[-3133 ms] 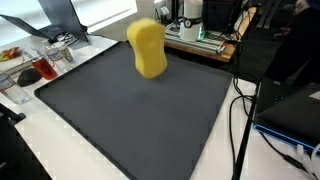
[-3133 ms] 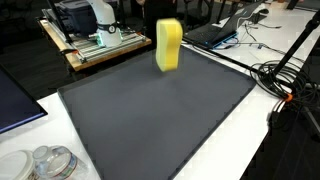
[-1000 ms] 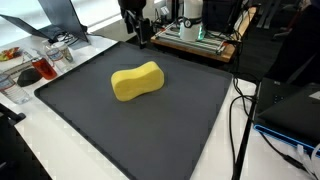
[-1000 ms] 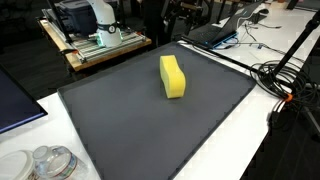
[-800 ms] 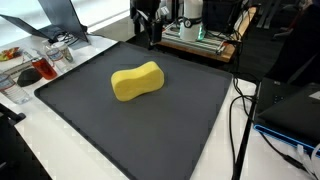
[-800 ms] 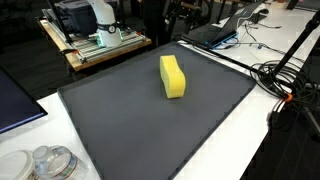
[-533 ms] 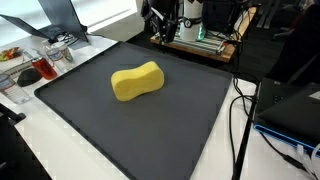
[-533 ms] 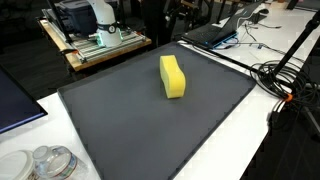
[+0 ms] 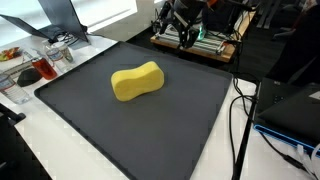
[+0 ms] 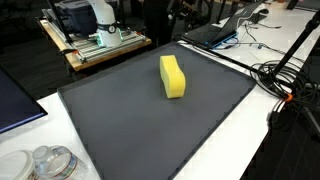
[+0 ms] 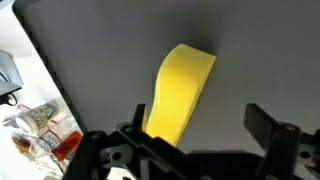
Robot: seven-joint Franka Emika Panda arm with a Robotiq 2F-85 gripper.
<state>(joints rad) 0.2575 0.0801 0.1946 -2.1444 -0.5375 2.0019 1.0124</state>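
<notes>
- The yellow sponge [image 9: 137,81] is no longer upright in mid-air above the mat, as it was three seconds ago. It lies on its side on the dark mat [image 9: 150,135], about the middle and a little toward the far edge.
- Over the last second the sponge has not shifted in either exterior view [image 10: 172,76]. It rests free, with nothing touching it.
- The gripper [image 9: 180,28] has come down. In an exterior view it has slid rightward along the mat's far edge and now hangs over the wooden board with equipment [image 9: 205,45], well apart from the sponge.
- In the wrist view the gripper [image 11: 200,125] has its jaws spread wide with nothing between them. The sponge [image 11: 182,95] shows beyond them on the mat.
- Judged from this, the sponge has been let go and the arm has come lower. The hold on it is over for now.
- Cables [image 9: 240,110] trail off the mat's right side, and containers [image 9: 40,65] sit to its left, none near the sponge.
</notes>
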